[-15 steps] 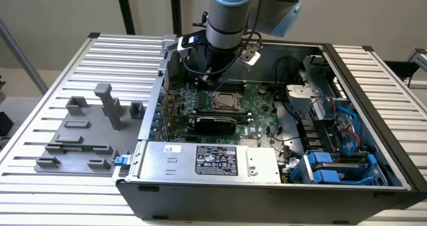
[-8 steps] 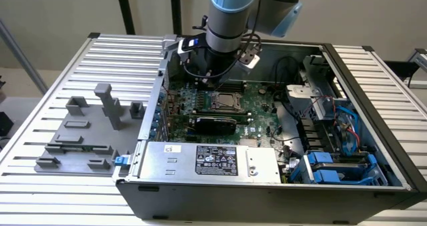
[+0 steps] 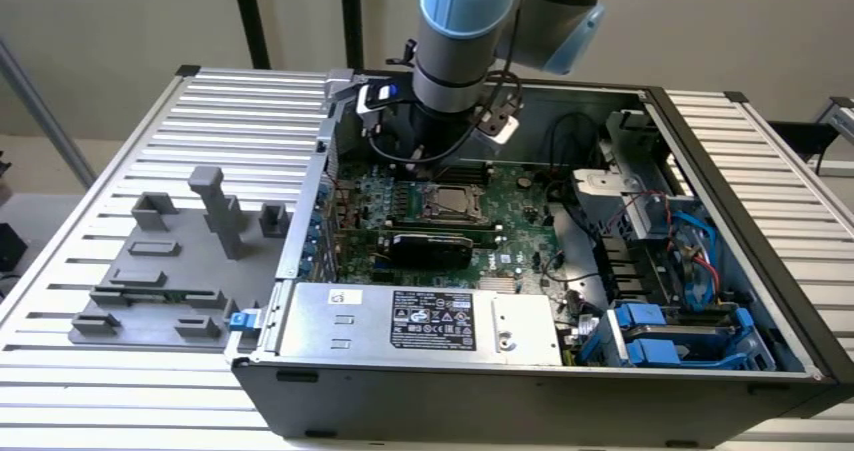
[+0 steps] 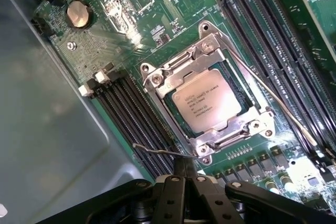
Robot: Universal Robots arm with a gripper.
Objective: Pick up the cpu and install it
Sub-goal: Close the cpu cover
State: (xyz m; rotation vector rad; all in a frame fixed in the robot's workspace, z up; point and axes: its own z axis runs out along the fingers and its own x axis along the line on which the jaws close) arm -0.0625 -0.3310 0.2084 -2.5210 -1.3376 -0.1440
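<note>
The pale silver square cpu (image 4: 207, 102) just ahead of the tool has a brushed, matt metal top with faint dark printing. Around it the shiny metal socket frame (image 4: 173, 80) catches the light, its screws bright and smooth. The black tool (image 4: 184, 174) looks like matt plastic or coated metal, with small round bolt heads. Beneath, the green motherboard (image 4: 131, 19) is glossy, lacquered and speckled with solder. Farther from the tool, the grey plastic tray with upright blocks (image 3: 167, 271) is dull and smooth, sitting on a ribbed, satin aluminium tabletop (image 3: 107, 391). The dark computer case (image 3: 534, 396) is matt painted sheet metal.
</note>
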